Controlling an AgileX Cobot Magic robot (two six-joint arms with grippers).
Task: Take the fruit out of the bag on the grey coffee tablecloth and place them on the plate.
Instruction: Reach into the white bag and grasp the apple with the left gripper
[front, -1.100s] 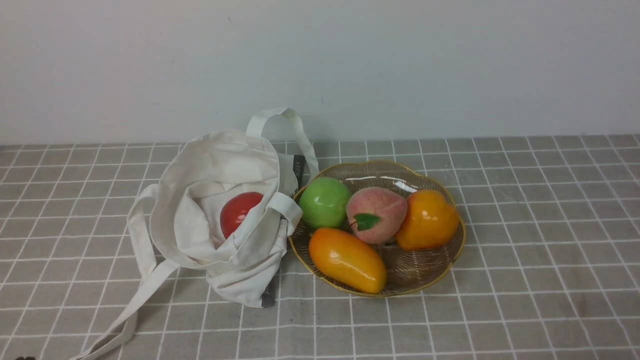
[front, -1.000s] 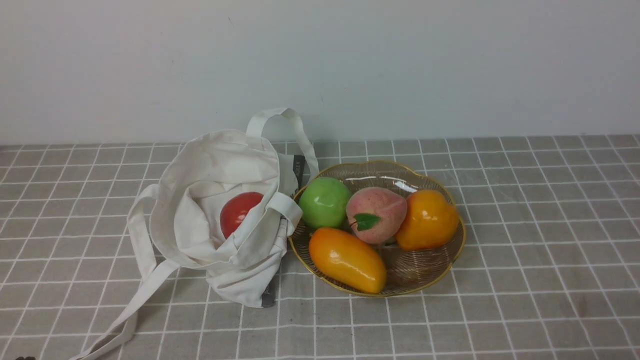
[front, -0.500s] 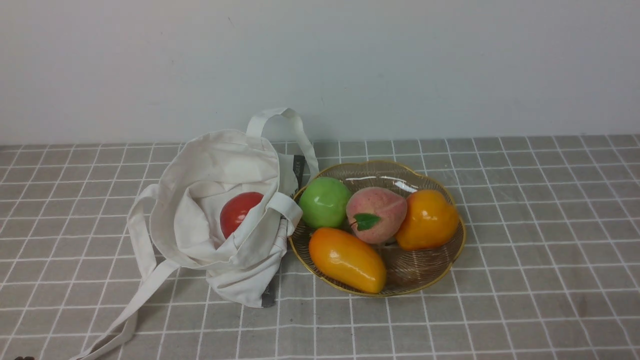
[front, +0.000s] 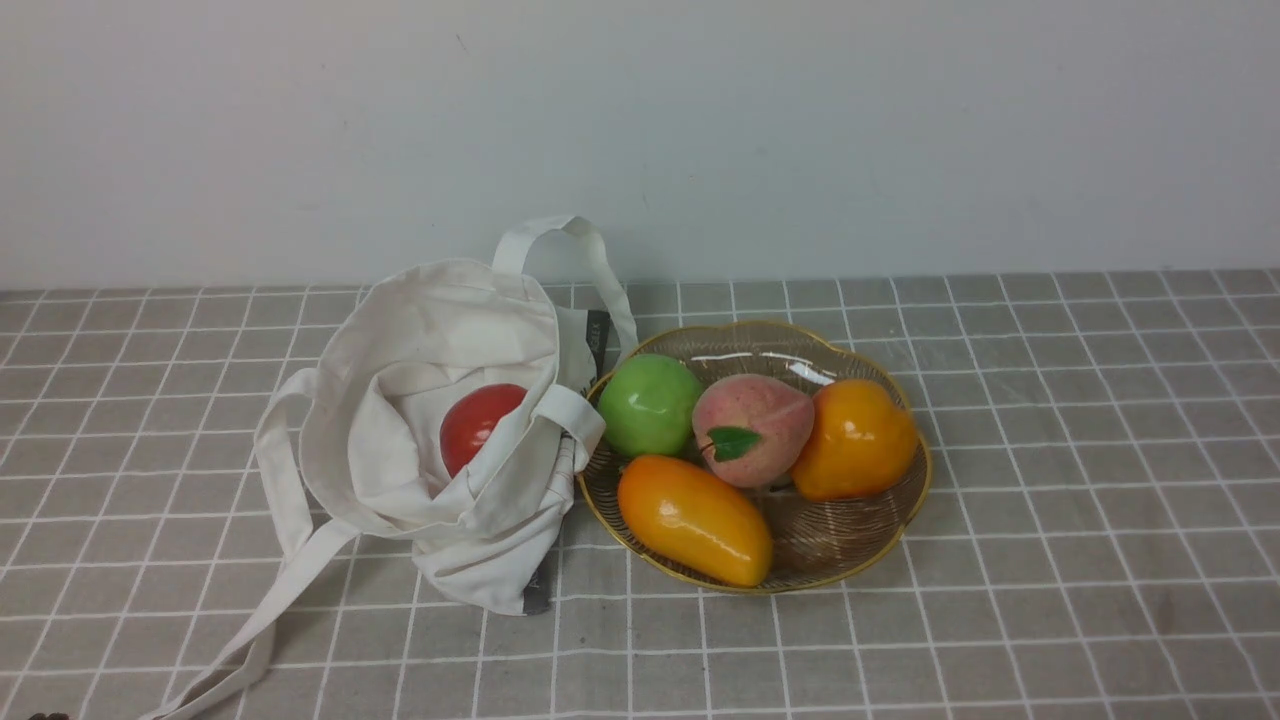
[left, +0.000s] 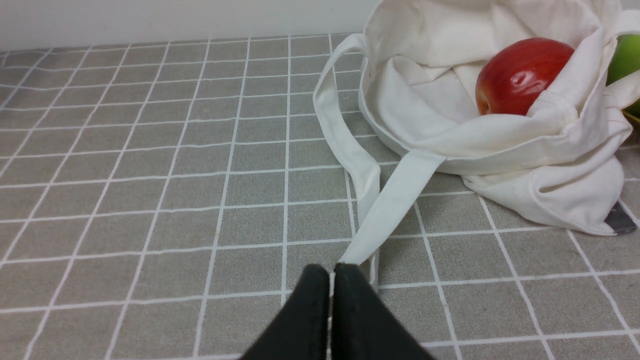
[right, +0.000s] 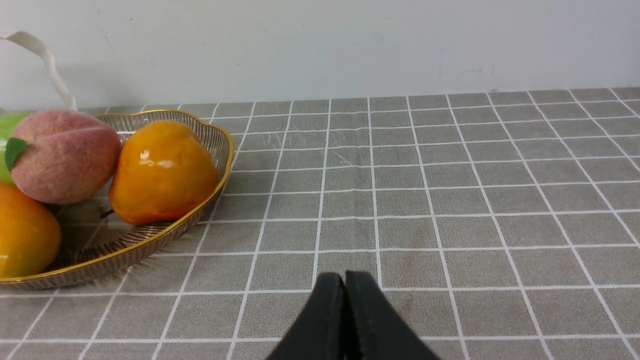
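Fruit (left: 520, 75) lies in the bag (left: 500, 145), well apart from the closed, seemingly empty left pincer (left: 331, 270).

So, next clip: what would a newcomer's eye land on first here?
The glossy red fruit peeking from the slumped white bag, left of centre on the checked tablecloth. Right beside it, the gold-rimmed plate holds four bright fruits: green apple, peach, long orange fruit, squat orange fruit.

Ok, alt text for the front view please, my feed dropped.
An off-white canvas bag lies open on the grey checked tablecloth with one red fruit inside. Beside it, on the robot's right, a gold-rimmed plate holds a green apple, a peach and two orange fruits.
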